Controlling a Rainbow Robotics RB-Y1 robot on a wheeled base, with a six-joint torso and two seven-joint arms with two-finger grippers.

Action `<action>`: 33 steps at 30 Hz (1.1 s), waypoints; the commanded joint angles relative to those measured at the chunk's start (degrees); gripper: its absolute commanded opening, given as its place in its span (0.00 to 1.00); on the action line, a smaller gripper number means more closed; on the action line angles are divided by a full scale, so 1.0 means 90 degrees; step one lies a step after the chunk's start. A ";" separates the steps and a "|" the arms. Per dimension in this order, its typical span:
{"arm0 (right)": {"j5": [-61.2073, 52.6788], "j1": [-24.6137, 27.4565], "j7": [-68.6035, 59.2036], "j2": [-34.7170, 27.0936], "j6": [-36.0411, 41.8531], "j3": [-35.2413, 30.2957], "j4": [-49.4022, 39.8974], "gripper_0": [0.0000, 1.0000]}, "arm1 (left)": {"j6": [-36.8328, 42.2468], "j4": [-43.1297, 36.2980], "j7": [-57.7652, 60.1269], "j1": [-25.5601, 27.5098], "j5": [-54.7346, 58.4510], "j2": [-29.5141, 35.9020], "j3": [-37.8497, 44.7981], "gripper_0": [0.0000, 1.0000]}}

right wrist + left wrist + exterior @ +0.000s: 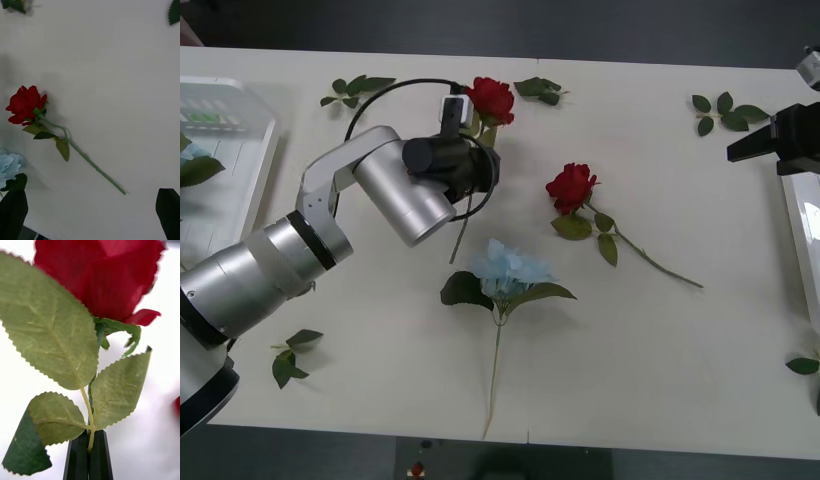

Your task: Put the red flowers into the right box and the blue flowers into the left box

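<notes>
I have the left end effector (89,453) pinched narrow on the stem of a red rose (491,98), just below its lowest leaves, the head standing beyond the fingertips and the rest of the stem trailing back under the wrist toward me. My worry is that thin stem: the black fingers (77,457) meet on it at their very tips, so I judge a quick swing could let it twist or slide out. This rose belongs in the right box (805,235), far across the counter from this end effector (a long carry), and the left box (250,165) is the near, wrong one. The second red rose (570,186) and the blue flower (508,270) lie just beside and below the left end effector; the dangling stem could drag them. The right end effector (90,213) hovers wide open to the right of that second rose, by the right box, so the arms could cross paths.
</notes>
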 commanded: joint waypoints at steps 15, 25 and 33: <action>-0.1461 -0.0155 0.0580 0.0968 0.0121 -0.0433 -0.0992 1.00 | -0.0024 -0.2531 0.3657 -0.0420 -0.1053 -0.0215 0.0724 0.00; -0.2594 -0.0155 0.0629 0.1251 0.0141 -0.0443 -0.0992 1.00 | -0.0015 -0.2736 0.5483 -0.0879 -0.1961 -0.0674 0.0734 0.00; -0.3180 -0.0155 0.0785 0.1563 0.0131 -0.0443 -0.1012 1.00 | -0.0015 -0.2804 0.6099 -0.0908 -0.1922 -0.0752 0.0705 0.00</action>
